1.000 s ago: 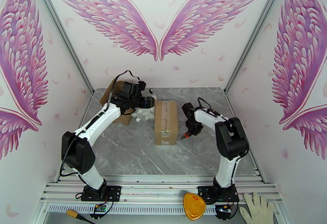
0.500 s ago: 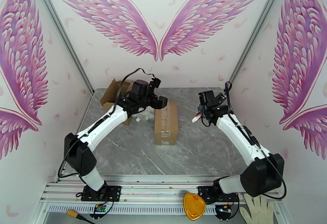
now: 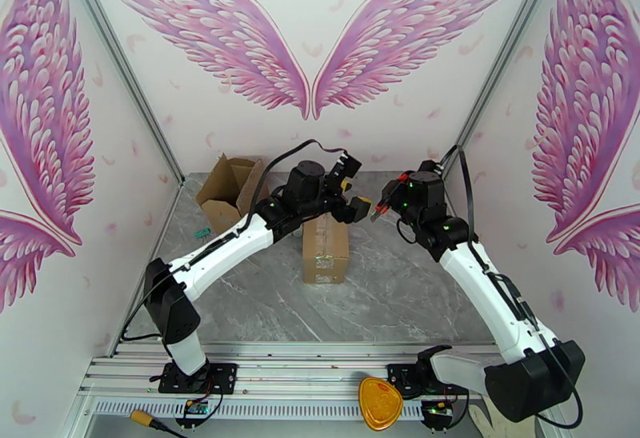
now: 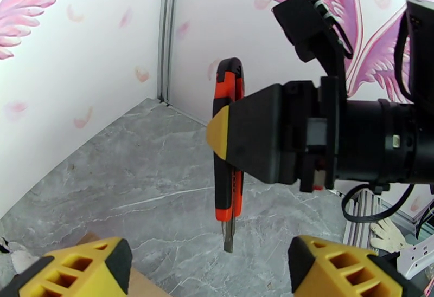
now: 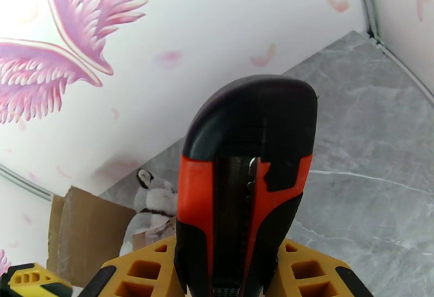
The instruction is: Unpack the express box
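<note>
The express box (image 3: 326,246), a brown carton taped shut, lies in the middle of the grey table. Above its far end the two grippers meet. My right gripper (image 3: 386,203) is shut on an orange and black utility knife (image 4: 228,146), which hangs upright with its blade tip pointing down. The right wrist view shows the knife's (image 5: 247,200) handle clamped between the yellow fingers (image 5: 306,271). My left gripper (image 3: 354,197) is open, its yellow fingers (image 4: 81,268) spread either side below the knife, not touching it.
An open, empty-looking cardboard box (image 3: 232,188) stands at the back left. A white plush toy (image 5: 154,206) lies beside it. A small green item (image 3: 200,232) lies near the left wall. An orange object (image 3: 380,404) rests on the front rail.
The right arm lifted the knife from beside the box and swung up and back. The left gripper left the plush toy and moved right, toward the knife.
</note>
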You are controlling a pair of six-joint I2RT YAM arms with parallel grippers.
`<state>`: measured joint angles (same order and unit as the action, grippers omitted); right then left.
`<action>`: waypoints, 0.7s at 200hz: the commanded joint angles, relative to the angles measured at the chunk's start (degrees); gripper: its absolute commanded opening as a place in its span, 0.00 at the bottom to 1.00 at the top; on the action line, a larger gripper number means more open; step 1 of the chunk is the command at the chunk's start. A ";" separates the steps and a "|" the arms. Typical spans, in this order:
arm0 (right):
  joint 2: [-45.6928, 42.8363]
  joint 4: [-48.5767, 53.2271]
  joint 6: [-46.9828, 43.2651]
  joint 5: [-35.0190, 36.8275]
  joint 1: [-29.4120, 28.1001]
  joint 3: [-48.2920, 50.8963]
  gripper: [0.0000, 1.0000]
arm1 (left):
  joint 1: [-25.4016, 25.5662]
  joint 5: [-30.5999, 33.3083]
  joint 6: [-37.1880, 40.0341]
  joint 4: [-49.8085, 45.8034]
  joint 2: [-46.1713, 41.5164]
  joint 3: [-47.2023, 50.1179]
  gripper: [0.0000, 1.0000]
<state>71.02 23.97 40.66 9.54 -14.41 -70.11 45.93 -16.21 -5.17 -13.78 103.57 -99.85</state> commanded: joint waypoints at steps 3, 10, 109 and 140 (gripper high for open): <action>-1.52 -4.53 -2.16 -3.36 -0.35 1.11 0.29 | 0.56 -3.91 -0.91 -0.98 3.12 -3.85 0.78; -1.67 -4.85 -2.32 -3.88 -0.39 1.07 0.29 | 0.56 -4.34 -1.36 -1.20 3.91 -4.32 0.77; -2.65 -6.99 -3.16 -8.19 -0.46 1.39 0.27 | -0.05 -9.53 -6.64 -6.24 15.34 -17.43 0.52; -3.07 -8.79 -3.56 -9.93 -0.48 2.25 0.27 | -0.14 -11.27 -7.57 -6.96 17.33 -19.95 0.37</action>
<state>69.58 18.52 38.50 1.98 -14.41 -69.04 46.02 -25.15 -11.51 -18.46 119.26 -116.31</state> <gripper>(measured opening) 0.367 0.411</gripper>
